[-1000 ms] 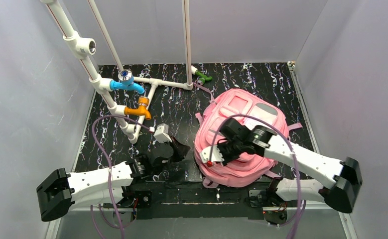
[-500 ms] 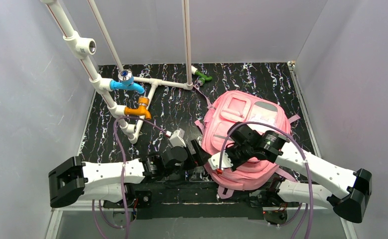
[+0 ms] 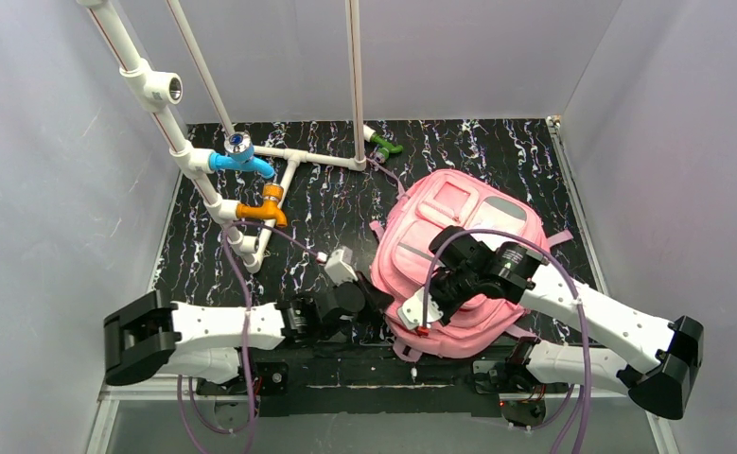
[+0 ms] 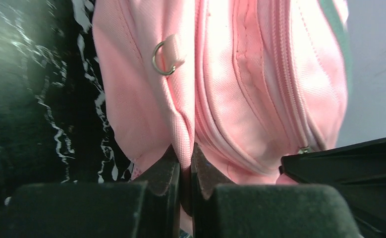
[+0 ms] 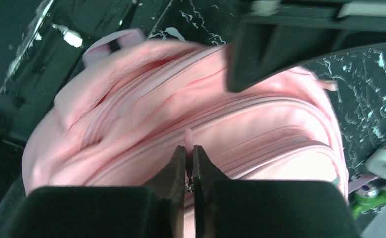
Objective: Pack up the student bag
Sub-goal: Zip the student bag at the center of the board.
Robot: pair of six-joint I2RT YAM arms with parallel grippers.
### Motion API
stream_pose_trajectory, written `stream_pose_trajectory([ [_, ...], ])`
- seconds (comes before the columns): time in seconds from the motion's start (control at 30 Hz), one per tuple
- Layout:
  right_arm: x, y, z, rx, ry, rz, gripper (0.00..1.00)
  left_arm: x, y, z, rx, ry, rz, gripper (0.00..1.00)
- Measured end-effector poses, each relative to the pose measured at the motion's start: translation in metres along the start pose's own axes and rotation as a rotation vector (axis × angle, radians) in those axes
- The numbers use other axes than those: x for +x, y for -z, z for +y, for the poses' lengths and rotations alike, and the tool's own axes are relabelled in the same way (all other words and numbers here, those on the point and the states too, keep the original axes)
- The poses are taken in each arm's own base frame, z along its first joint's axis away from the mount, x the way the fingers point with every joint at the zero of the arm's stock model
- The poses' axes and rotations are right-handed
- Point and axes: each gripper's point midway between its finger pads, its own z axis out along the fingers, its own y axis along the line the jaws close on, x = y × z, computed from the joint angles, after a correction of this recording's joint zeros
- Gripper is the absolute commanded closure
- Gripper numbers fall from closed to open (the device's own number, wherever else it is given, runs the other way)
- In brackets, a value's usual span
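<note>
Black marbled surface (image 3: 345, 203), grey walls (image 3: 61, 189). My left end effector (image 4: 185, 154) pinches bag (image 3: 459, 213) fabric; right end effector (image 5: 188, 157) clamps zip pull (image 5: 188, 139).

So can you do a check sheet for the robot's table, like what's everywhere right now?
Surface: black marbled tabletop, bare where it shows.
Job's things: student bag, pink, lying on the right half of the table; zips look closed.
Clutter: white pipe frame with a blue tap, an orange tap and a green tap, far left and back.
Grippers: left gripper shut, pinching a fold of the bag's edge; right gripper shut on a small pink tab, probably a zip pull.
Cables: left purple cable and right purple cable loop off the arms; the right one arcs over the bag.
Surroundings: plain pale walls on three sides.
</note>
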Motion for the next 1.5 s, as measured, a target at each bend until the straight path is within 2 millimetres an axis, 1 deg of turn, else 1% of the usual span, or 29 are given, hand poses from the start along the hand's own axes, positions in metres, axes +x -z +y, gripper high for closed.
stream_pose_trajectory([
  [0.07, -0.002, 0.002, 0.005, -0.023, 0.047, -0.01, 0.9, -0.016, 0.009, 0.004, 0.004, 0.016, -0.046, 1.0],
  [0.13, -0.004, 0.003, 0.014, -0.045, 0.106, -0.024, 0.99, -0.032, 0.016, 0.011, -0.014, 0.027, -0.087, 1.0],
  [0.27, -0.002, 0.005, 0.037, -0.09, 0.227, -0.015, 0.99, -0.051, 0.026, 0.022, -0.052, 0.04, -0.125, 1.0],
  [0.33, 0.005, 0.004, 0.05, -0.117, 0.256, 0.014, 0.99, -0.057, 0.028, 0.031, -0.084, 0.039, -0.133, 1.0],
  [0.4, 0.021, 0.006, 0.062, -0.135, 0.28, 0.077, 0.99, -0.062, 0.031, 0.04, -0.119, 0.037, -0.141, 1.0],
  [0.47, 0.03, 0.007, 0.063, -0.122, 0.307, 0.115, 0.99, -0.063, 0.034, 0.043, -0.125, 0.039, -0.139, 1.0],
  [0.63, 0.04, 0.012, 0.061, -0.095, 0.346, 0.181, 0.99, -0.065, 0.037, 0.04, -0.111, 0.051, -0.131, 1.0],
  [0.87, 0.061, -0.001, 0.062, -0.053, 0.268, 0.256, 0.99, -0.064, 0.038, 0.043, -0.119, 0.058, -0.122, 1.0],
  [0.9, 0.063, -0.001, 0.06, -0.043, 0.253, 0.265, 0.92, -0.064, 0.039, 0.044, -0.118, 0.059, -0.123, 1.0],
  [0.93, 0.063, 0.0, 0.058, -0.028, 0.236, 0.272, 0.61, -0.064, 0.039, 0.044, -0.118, 0.059, -0.124, 1.0],
  [0.97, 0.064, 0.001, 0.055, -0.011, 0.217, 0.279, 0.49, -0.065, 0.039, 0.045, -0.118, 0.06, -0.125, 1.0],
  [1.0, 0.064, 0.003, 0.054, 0.002, 0.191, 0.285, 0.4, -0.065, 0.038, 0.045, -0.117, 0.059, -0.126, 1.0],
  [1.03, 0.064, 0.007, 0.05, 0.021, 0.157, 0.298, 0.26, -0.066, 0.038, 0.045, -0.118, 0.055, -0.128, 1.0],
  [1.07, 0.064, 0.012, 0.054, 0.016, 0.106, 0.301, 0.06, -0.068, 0.036, 0.047, -0.125, 0.044, -0.136, 1.0],
  [1.1, 0.064, 0.017, 0.058, 0.011, 0.061, 0.31, 0.02, -0.07, 0.034, 0.049, -0.134, 0.034, -0.144, 1.0],
  [1.17, 0.064, 0.03, 0.064, -0.008, -0.044, 0.333, 0.02, -0.071, 0.029, 0.061, -0.18, -0.004, -0.15, 1.0],
  [1.23, 0.052, 0.04, 0.053, 0.014, -0.127, 0.317, 0.02, -0.068, 0.022, 0.071, -0.225, -0.039, -0.139, 1.0],
  [1.33, 0.029, 0.049, 0.026, 0.094, -0.278, 0.265, 0.02, -0.063, 0.014, 0.079, -0.278, -0.091, -0.114, 1.0],
  [1.37, 0.024, 0.051, 0.015, 0.138, -0.339, 0.254, 0.02, -0.063, 0.011, 0.079, -0.292, -0.107, -0.108, 0.96],
  [1.4, 0.021, 0.054, 0.005, 0.197, -0.421, 0.25, 0.02, -0.063, 0.009, 0.079, -0.304, -0.122, -0.104, 0.88],
  [1.5, 0.017, 0.068, -0.024, 0.371, -0.639, 0.249, 0.02, -0.067, 0.006, 0.074, -0.317, -0.144, -0.105, 0.6],
])
